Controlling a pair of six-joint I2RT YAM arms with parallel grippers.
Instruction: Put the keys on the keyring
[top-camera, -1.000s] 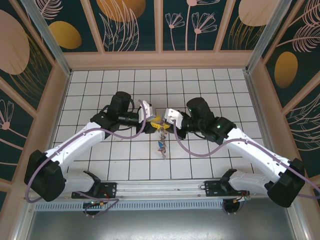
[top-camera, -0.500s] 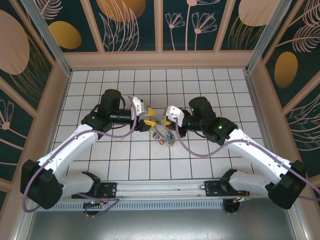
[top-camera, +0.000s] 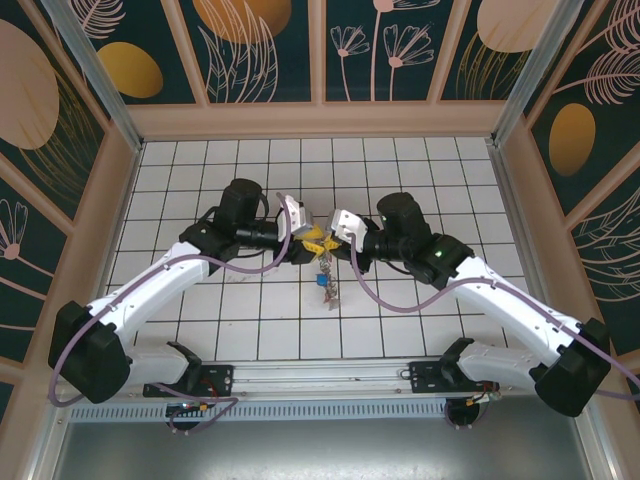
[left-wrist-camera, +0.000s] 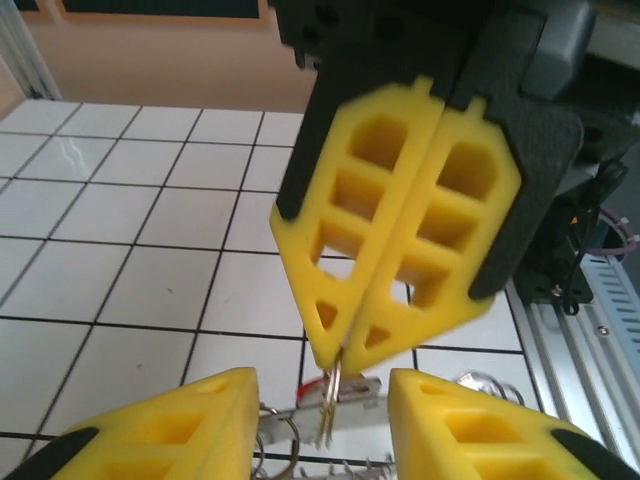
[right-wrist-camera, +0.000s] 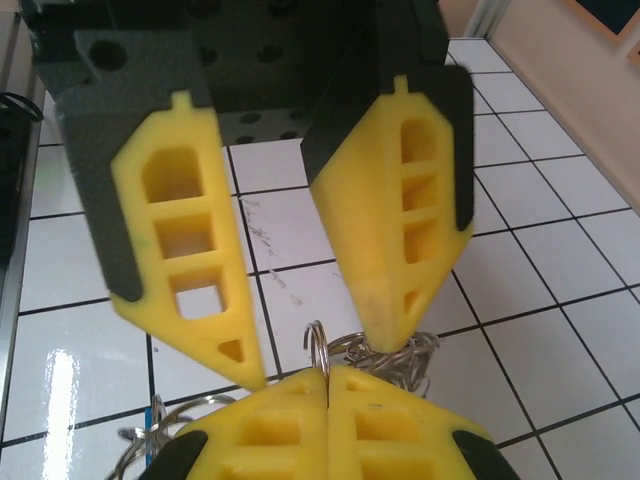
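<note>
My right gripper (right-wrist-camera: 328, 385) is shut on the keyring (right-wrist-camera: 318, 345), a thin silvery wire loop standing up from its fingertips. My left gripper (left-wrist-camera: 320, 425) faces it tip to tip, its yellow fingers (left-wrist-camera: 160, 430) apart on either side of the ring. A silvery key with a red head (left-wrist-camera: 345, 392) lies crosswise in that gap, just behind the keyring (left-wrist-camera: 331, 400). In the top view the two grippers meet at mid-table, left gripper (top-camera: 305, 243) and right gripper (top-camera: 329, 240), and a bunch of keys (top-camera: 325, 284) hangs below them. A blue key head (right-wrist-camera: 155, 415) shows at lower left.
A tangle of silvery rings (right-wrist-camera: 405, 355) hangs over the white tiled floor (top-camera: 420, 170) under the left gripper's fingers. The metal rail (top-camera: 320, 375) with both arm bases runs along the near edge. Wooden walls close the other sides.
Half a second ago my left gripper stood back to the left and wider; it has returned to the right gripper's tips. The key bunch hangs lower now. My right gripper stayed shut.
</note>
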